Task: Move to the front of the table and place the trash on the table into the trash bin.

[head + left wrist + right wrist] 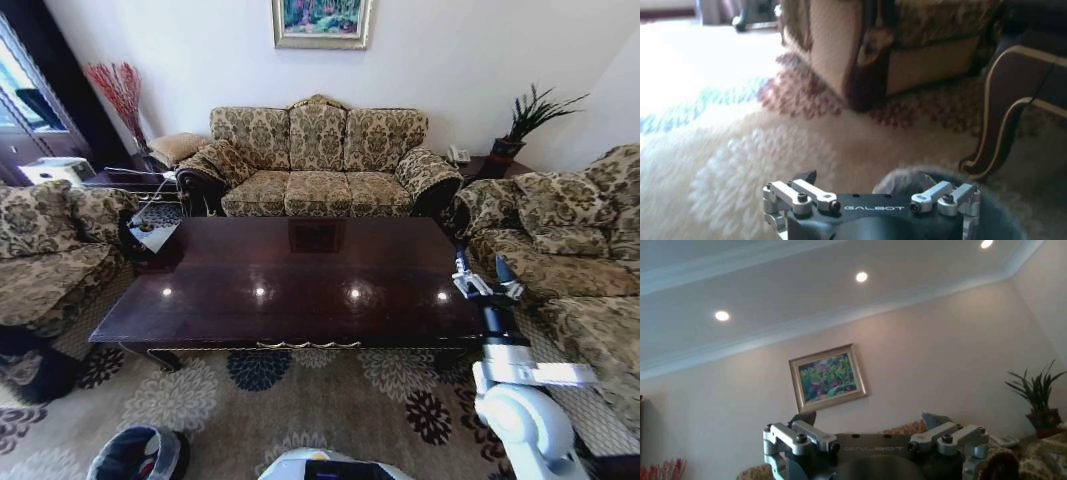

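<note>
- Biggest thing here is the tabletop [300, 280], a long glossy dark reddish-brown coffee table with a gilt wavy trim along its near edge, sitting square in front of the robot on the patterned rug [250, 400]. Its surface just shows ceiling-light reflections; I can't make out any trash on it.
- Floral sofas wrap around it: a three-seater [318, 160] behind the far edge, one sofa [50, 250] on the left, another [570, 250] on the right.
- The right arm is raised beside the table's near right corner, and the right tool [485, 278] points up with its fingers spread apart, nothing between them. Its wrist camera looks at the wall with a framed painting [829, 376] and a potted plant [1039, 395].
- The left tool [870, 192] hangs low over the rug near a curved gilt-trimmed table leg [1000, 130], fingers spread and empty.
- A round dark rim, maybe the trash bin [135, 455], peeks in on the rug at the lower left, near the robot's base. Can't tell for sure.
</note>
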Tool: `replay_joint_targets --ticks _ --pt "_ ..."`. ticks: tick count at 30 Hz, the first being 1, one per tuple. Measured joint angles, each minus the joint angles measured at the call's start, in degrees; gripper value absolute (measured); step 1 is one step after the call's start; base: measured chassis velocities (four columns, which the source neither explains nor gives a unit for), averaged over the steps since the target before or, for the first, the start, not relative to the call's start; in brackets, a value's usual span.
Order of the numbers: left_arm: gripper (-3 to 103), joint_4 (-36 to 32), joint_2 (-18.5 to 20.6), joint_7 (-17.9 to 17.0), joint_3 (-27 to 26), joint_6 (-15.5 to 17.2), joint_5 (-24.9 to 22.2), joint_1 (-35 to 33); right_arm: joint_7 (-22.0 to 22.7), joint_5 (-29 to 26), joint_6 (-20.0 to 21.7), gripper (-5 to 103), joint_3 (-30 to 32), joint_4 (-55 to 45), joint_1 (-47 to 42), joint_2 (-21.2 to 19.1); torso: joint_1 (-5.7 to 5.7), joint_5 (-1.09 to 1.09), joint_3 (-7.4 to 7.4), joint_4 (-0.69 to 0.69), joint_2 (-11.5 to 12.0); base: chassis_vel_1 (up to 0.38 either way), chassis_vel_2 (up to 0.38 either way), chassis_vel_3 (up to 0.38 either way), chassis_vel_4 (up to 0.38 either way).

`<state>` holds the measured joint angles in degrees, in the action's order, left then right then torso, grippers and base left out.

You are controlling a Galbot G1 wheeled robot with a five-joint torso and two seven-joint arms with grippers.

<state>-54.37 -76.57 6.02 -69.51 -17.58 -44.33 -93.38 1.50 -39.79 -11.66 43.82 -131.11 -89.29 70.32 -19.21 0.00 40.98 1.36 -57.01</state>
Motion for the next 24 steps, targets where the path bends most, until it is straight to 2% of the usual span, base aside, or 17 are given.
replay_joint_targets --ticks 2,3,5,6,8,9,10,11,12,13,14,15,18,19,22,23,24 --pt "100 -6.5 -0.4 1.7 -0.6 -5.2 2.1 -2.9 1.0 1.7 1.3 100 0.0 0.9 -0.1 0.1 0.00 0.02 0.00 -0.03 0.0 0.000 0.000 0.000 0.000" --pt "100 -6.5 -0.4 1.7 -0.6 -5.2 2.1 -2.9 1.0 1.7 1.3 100 0.0 0.9 -0.1 0.1 0.00 0.02 0.00 -0.03 0.0 0.000 0.000 0.000 0.000" --pt "100 -13.3 -1.2 1.8 -1.0 -7.3 4.2 -4.8 1.4 2.9 2.1 100 -0.9 0.9 -0.5 0.4 0.00 0.02 0.00 -0.04 0.0 0.000 0.000 0.000 0.000" --pt "100 -13.3 -1.2 1.8 -1.0 -7.3 4.2 -4.8 1.4 2.9 2.1 100 -0.9 0.9 -0.5 0.4 0.00 0.02 0.00 -0.04 0.0 0.000 0.000 0.000 0.000" --pt "100 -22.6 -2.8 1.1 -1.2 -8.0 5.7 -6.7 1.3 4.8 2.5 100 -2.5 0.4 -1.3 0.6 0.00 -0.01 0.00 -0.03 0.0 0.000 0.000 0.000 0.000" --pt "100 -24.2 -3.0 1.0 -1.2 -8.0 5.9 -7.0 1.3 5.2 2.6 100 -2.8 0.3 -1.4 0.6 0.00 -0.01 0.00 -0.03 0.0 0.000 0.000 0.000 0.000" --pt "100 -29.8 -4.2 0.5 -1.2 -8.1 6.3 -7.9 1.2 6.9 2.6 100 -3.9 0.1 -1.7 0.8 0.00 0.01 0.00 -0.05 0.0 0.000 0.000 0.000 0.000" --pt "100 -29.8 -4.2 0.5 -1.2 -8.1 6.3 -7.9 1.2 6.9 2.6 100 -3.9 0.1 -1.7 0.8 0.00 0.01 0.00 -0.05 0.0 0.000 0.000 0.000 0.000" --pt "100 -33.8 -5.1 0.3 -1.1 -8.1 6.6 -8.8 1.2 8.2 2.6 100 -4.6 -0.1 -1.8 1.0 0.00 0.01 0.00 -0.04 0.0 0.000 0.000 0.000 0.000" --pt "100 -37.8 -5.9 0.0 -1.0 -8.0 6.9 -9.5 1.3 9.4 2.6 100 -5.4 -0.3 -2.0 1.2 0.00 0.00 0.00 -0.02 0.0 0.000 0.000 0.000 0.000" --pt "100 -44.6 -7.1 -0.3 -0.6 -7.8 7.6 -10.8 1.4 10.6 2.6 100 -6.3 -1.0 -2.4 1.6 -0.01 0.02 0.01 0.00 0.0 0.000 0.000 0.000 0.000" --pt "100 -44.6 -7.1 -0.3 -0.6 -7.8 7.6 -10.8 1.4 10.6 2.6 100 -6.3 -1.0 -2.4 1.6 -0.01 0.02 0.01 0.00 0.0 0.000 0.000 0.000 0.000" --pt "100 -57.5 -8.9 -1.1 0.9 -6.2 8.8 -13.0 1.4 13.8 2.6 100 -7.8 -2.3 -4.6 2.1 0.00 0.01 0.01 -0.03 0.0 0.000 0.000 0.000 0.000" --pt "100 -57.5 -8.9 -1.1 0.9 -6.2 8.8 -13.0 1.4 13.8 2.6 100 -7.8 -2.3 -4.6 2.1 0.00 0.01 0.01 -0.03 0.0 0.000 0.000 0.000 0.000" --pt "100 -72.0 -10.1 -4.4 3.6 -0.8 10.6 -15.6 1.2 19.1 1.9 100 -8.7 -5.0 -9.5 3.1 0.00 0.00 0.01 -0.05 0.0 0.000 0.000 0.000 0.000" --pt "100 -72.0 -10.1 -4.4 3.6 -0.8 10.6 -15.6 1.2 19.1 1.9 100 -8.7 -5.0 -9.5 3.1 0.00 0.00 0.01 -0.05 0.0 0.000 0.000 0.000 0.000" --pt "100 -76.9 -10.0 -5.2 4.5 1.2 11.0 -16.6 1.0 20.9 1.6 100 -8.3 -6.1 -11.6 3.6 0.00 0.04 0.00 -0.01 0.0 0.000 0.000 0.000 0.000"
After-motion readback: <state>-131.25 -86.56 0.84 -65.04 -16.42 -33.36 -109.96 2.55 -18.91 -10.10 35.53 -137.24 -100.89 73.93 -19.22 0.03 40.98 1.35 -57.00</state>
